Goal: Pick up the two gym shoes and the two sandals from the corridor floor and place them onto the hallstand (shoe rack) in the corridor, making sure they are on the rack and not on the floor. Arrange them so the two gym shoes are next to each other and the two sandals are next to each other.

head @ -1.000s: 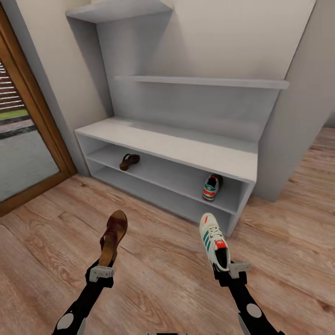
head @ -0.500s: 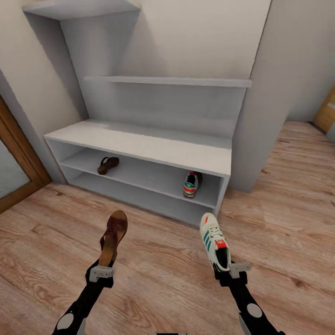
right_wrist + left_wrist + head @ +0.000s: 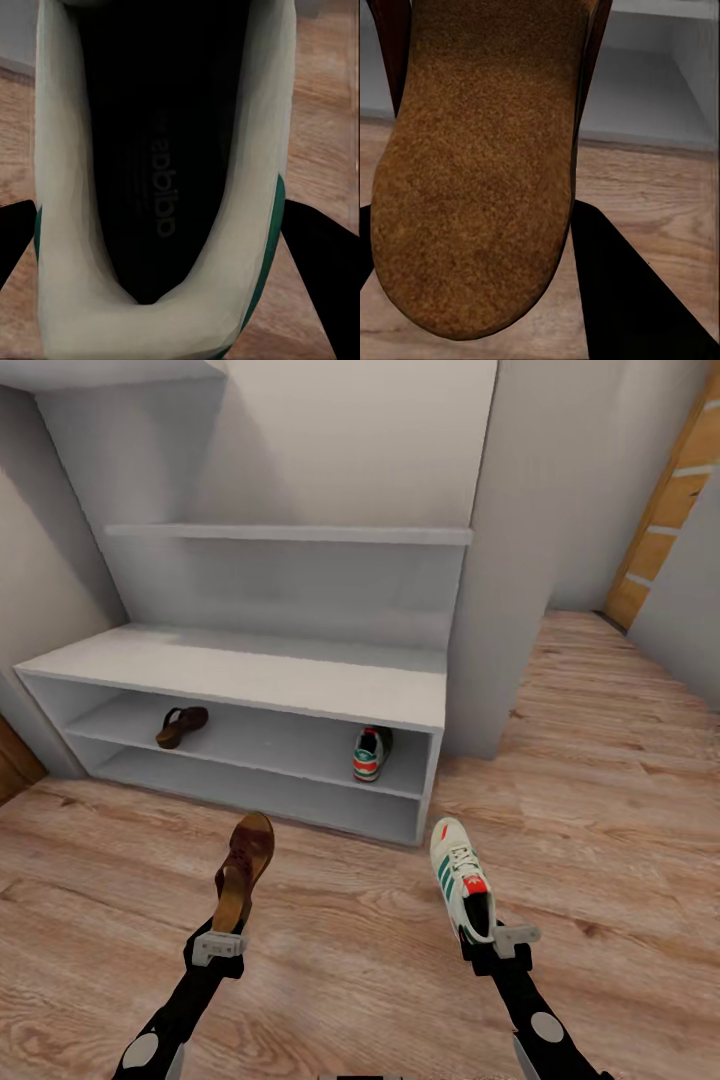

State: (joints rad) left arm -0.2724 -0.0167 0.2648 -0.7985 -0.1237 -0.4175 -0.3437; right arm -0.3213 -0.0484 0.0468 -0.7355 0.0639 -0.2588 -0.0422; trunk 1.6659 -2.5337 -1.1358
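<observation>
My left gripper is shut on the heel of a brown sandal, held above the corridor floor; its tan sole looms close in the left wrist view. A cream gym shoe with green stripes hangs from my right gripper, shut on its heel; its dark lining faces the right wrist camera. On the middle shelf of the pale grey hallstand lie the other sandal at the left and the other gym shoe at the right.
A grey wall panel rises at the rack's right end, with a higher grey shelf behind the rack. A wooden door frame stands at the far right. Open wood floor stretches to the right.
The whole view has swung to the right, so the rack sits further left in the picture and the glass door has left the frame. Both grippers hold their shoes as before.
</observation>
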